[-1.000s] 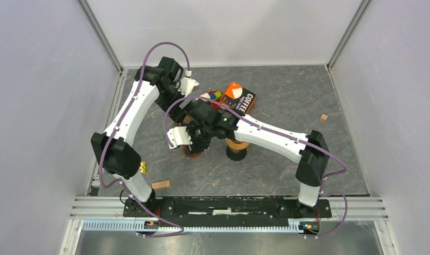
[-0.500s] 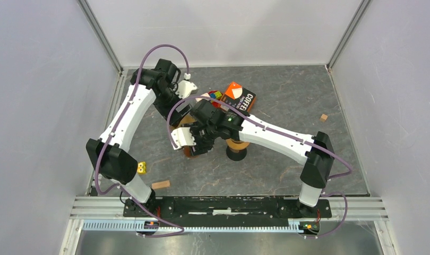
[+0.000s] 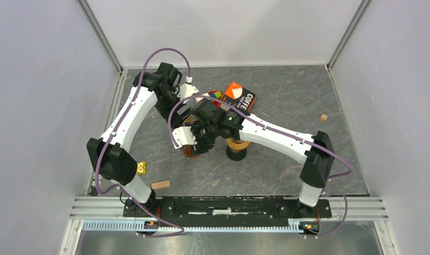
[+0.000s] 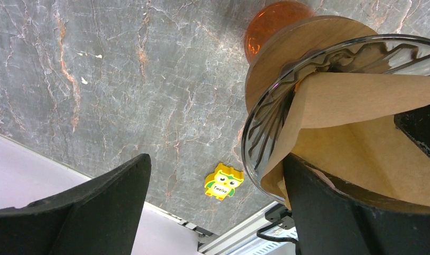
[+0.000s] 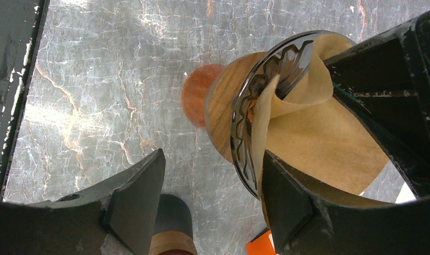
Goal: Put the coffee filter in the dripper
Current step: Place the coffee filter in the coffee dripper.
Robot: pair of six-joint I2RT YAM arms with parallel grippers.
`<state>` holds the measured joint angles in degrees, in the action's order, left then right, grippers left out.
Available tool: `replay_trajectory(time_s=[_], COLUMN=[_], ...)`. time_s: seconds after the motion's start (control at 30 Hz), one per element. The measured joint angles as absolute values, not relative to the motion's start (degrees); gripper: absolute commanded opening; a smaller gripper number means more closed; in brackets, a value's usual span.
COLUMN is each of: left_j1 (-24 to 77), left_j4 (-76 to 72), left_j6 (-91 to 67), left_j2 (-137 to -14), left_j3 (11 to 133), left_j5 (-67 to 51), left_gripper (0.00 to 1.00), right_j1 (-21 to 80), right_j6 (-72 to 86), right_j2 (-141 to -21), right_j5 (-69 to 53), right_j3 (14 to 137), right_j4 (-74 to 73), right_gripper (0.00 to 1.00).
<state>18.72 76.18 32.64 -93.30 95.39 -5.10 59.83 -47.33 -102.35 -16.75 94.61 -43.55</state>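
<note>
The brown paper coffee filter (image 4: 361, 101) already sits inside the glass dripper (image 4: 266, 122), which stands on its wooden collar (image 5: 223, 111) and orange base (image 5: 197, 95) on the marble bench (image 4: 122, 79), left of centre in the top view. So the main step looks done, but the paper is not seated. In the right wrist view its upper edge curls over near the top of the rim, and a flap stands off the ribbed glass.

The left pincer (image 4: 215, 170) is spread fully and holds nothing. One finger is down inside the paper cone at lower right of its frame, and the other is outside, well clear of the glass. The right pincer (image 5: 213, 159) is also wide apart and grips nothing, and it straddles the rim the same way.

What is left, I judge, is pressing the paper flat against the wall and lifting both arms away.
</note>
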Motion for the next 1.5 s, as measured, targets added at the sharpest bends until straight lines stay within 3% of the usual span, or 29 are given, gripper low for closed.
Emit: replay_trajectory(time_s=[0.83, 1.2, 1.5], left_j1=[18.7, 18.7, 18.7], left_j4=[81.8, 82.2, 81.1], left_j6=[34.6, 34.3, 33.5], left_j2=[-94.5, -94.3, -91.4], left_j3=[105.8, 104.8, 96.1], left_j5=[-9.7, -17.4, -17.5], left_gripper=[1.0, 1.0, 1.0], right_j1=[59.1, 59.1, 59.1], right_j6=[-46.7, -46.5, -46.5], right_j2=[-102.0, -102.0, -101.3], right_j5=[-19.2, -21.0, -21.0], right_j3=[97.7, 97.7, 97.0], right_j4=[-45.0, -45.0, -44.7], right_gripper=[0.74, 0.74, 0.73])
